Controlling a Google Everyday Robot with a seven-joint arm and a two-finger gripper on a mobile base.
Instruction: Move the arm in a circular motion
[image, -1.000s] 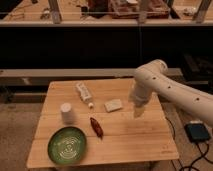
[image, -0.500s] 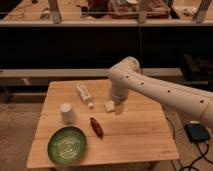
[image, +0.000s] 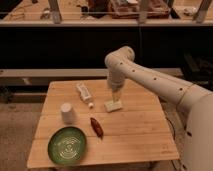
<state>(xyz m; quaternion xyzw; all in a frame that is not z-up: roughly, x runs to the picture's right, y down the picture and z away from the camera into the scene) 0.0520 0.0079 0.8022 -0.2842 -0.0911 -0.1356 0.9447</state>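
Note:
The glossy white arm (image: 150, 77) reaches in from the right edge across the wooden table (image: 135, 135). Its bulbous elbow joint (image: 120, 59) sits over the table's back middle, and the last segment hangs straight down from it. The gripper (image: 115, 95) at the tapered tip points down well above a pale sponge-like block (image: 113, 105) at the table's middle.
A white bottle (image: 83, 93) lies at the back left of the table. A white cup (image: 67, 113) stands at the left. A green plate (image: 67, 145) sits at the front left, a dark red pepper-like item (image: 96, 127) beside it. A dark shelf (image: 75, 45) runs behind.
The arm has swung left over the table, from right of the pale block to directly above it. The things on the table have not moved.

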